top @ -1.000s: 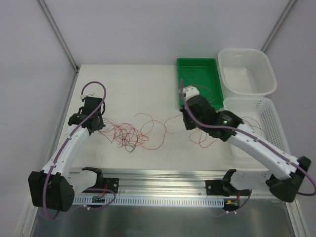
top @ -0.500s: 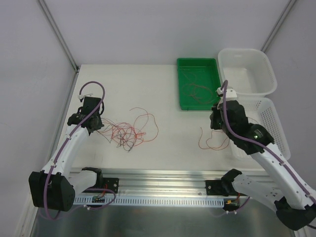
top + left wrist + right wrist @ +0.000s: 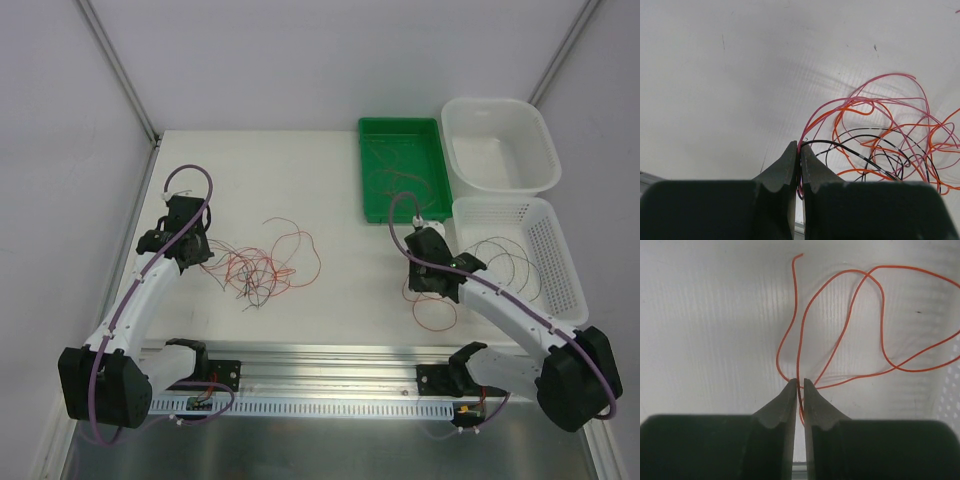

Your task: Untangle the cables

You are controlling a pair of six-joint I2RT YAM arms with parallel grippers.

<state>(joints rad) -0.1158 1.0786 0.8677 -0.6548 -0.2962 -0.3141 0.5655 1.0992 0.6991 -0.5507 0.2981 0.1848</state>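
Observation:
The cables (image 3: 262, 268) lie as a loose tangle of red, orange and dark loops on the white table, left of centre. My left gripper (image 3: 200, 255) sits at the tangle's left edge, shut on a pink and a black strand (image 3: 880, 145), pinched at its tips (image 3: 800, 147). A single orange cable (image 3: 435, 308) lies apart on the table at centre right. My right gripper (image 3: 432, 290) is low over it. In the right wrist view its jaws (image 3: 798, 382) stand a crack apart, and the orange cable (image 3: 840, 335) runs loosely through the gap.
A green tray (image 3: 400, 128) at the back holds a few red cables. A white tub (image 3: 500, 105) stands right of it. A perforated white basket (image 3: 560, 260) at the right holds dark cables, its wall close to my right gripper. The metal rail (image 3: 320, 385) borders the near edge.
My right arm swung from the green tray to the right, then down to the table with one orange cable drawn clear of the tangle. Its jaws parted slightly. The left arm stayed still.

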